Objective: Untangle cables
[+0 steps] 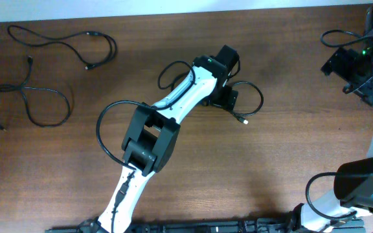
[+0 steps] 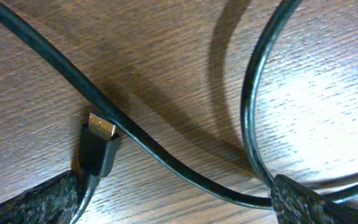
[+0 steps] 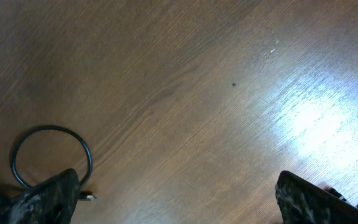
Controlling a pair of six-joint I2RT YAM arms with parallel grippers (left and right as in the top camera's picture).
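Observation:
Three thin black cables lie on the brown wooden table (image 1: 290,149). One cable (image 1: 63,42) is at the far left, and a second (image 1: 28,103) lies in a loose loop below it. The third cable (image 1: 259,100) loops at the centre, its plug (image 1: 243,120) pointing to the front. My left gripper (image 1: 224,98) is low over this cable. In the left wrist view the left gripper (image 2: 179,199) is open, with the cable (image 2: 166,158) running between its fingers and a plug (image 2: 99,148) by the left finger. My right gripper (image 3: 179,193) is open and empty.
The right arm's gripper (image 1: 350,66) sits at the far right corner, by a thicker arm wire (image 1: 332,35). The right wrist view shows bare table and a loop (image 3: 86,152) of black wire at the lower left. The left arm's own wire (image 1: 102,133) arcs left of it.

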